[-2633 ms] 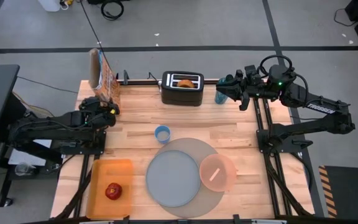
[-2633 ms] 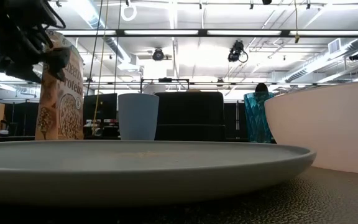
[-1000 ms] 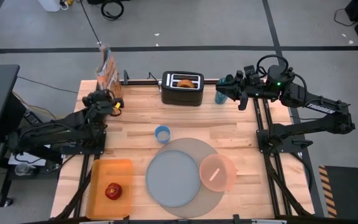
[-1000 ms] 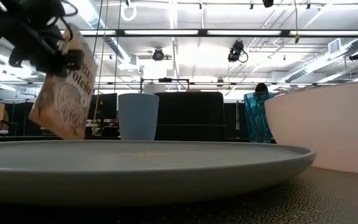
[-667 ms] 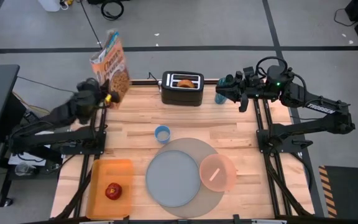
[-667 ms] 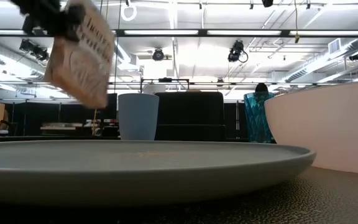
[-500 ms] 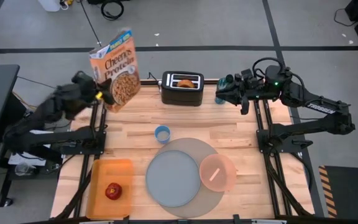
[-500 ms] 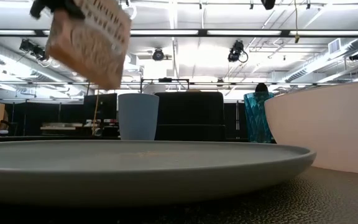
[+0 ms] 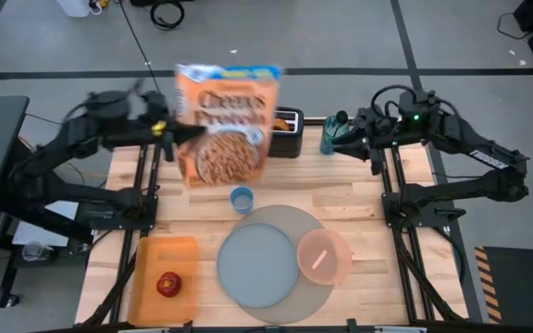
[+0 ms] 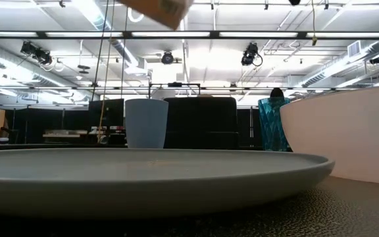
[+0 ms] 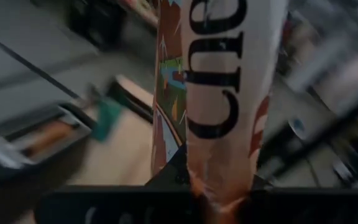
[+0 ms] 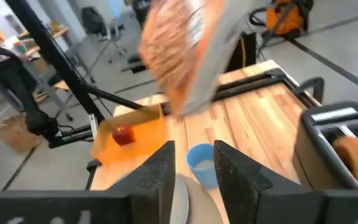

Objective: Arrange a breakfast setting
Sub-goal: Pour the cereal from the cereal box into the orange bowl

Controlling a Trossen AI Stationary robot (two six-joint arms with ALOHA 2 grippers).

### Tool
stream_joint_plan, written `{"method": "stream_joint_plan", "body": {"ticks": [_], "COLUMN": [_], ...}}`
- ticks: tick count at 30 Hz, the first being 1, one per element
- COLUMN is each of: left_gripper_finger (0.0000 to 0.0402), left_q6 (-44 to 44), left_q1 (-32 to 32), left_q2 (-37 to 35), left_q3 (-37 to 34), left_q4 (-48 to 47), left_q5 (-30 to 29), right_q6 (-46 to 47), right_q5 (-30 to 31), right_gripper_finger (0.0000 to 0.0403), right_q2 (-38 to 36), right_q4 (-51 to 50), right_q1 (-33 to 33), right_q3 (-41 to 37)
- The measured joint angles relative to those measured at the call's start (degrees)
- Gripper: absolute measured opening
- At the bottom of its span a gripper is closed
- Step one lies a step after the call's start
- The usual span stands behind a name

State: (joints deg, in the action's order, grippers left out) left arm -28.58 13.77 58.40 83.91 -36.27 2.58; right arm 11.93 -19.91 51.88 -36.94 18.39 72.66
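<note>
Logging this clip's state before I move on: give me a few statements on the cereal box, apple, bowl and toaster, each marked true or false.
1. The left gripper holds the cereal box up in the air. True.
2. The apple sits on the grey plate. False: it lies on the orange tray.
3. The pink bowl rests on the grey mat, beside the plate. True.
4. The toaster is empty. False: a bagel half sits in its slot.

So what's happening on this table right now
The left gripper holds a cereal box up in the air over the table's back edge, near the toaster. The right gripper is open, beside the teal tumbler. The plate and pink bowl sit on the mat, and the apple is on the orange tray.
</note>
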Motion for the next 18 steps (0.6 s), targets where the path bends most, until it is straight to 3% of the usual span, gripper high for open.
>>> {"method": "stream_joint_plan", "body": {"ticks": [7,11,15,18], "left_gripper_finger": [0.0009,0.001,0.001,0.001], "left_q6": [4.1,8.4,10.3,14.5], "left_q1": [-2.9,-3.1,-4.3,-6.4], "left_q2": [11.8,16.4,18.8,20.8], "left_q3": [12.9,18.0,21.3,23.8], "left_q4": [-10.2,-13.7,-16.4,-21.5], "left_q5": [13.5,19.9,25.7,26.1], "right_q6": [6.2,11.3,16.6,19.7], "right_q5": [15.4,24.7,27.8,27.8], "right_gripper_finger": [0.0139,0.0139,0.0138,0.0138], "right_q2": [1.3,1.2,1.2,2.2], "right_q4": [-17.5,-21.6,-20.0,-17.7], "right_q1": [-5.7,-9.4,-12.5,-15.6], "right_q3": [14.7,19.9,22.2,22.2]}}
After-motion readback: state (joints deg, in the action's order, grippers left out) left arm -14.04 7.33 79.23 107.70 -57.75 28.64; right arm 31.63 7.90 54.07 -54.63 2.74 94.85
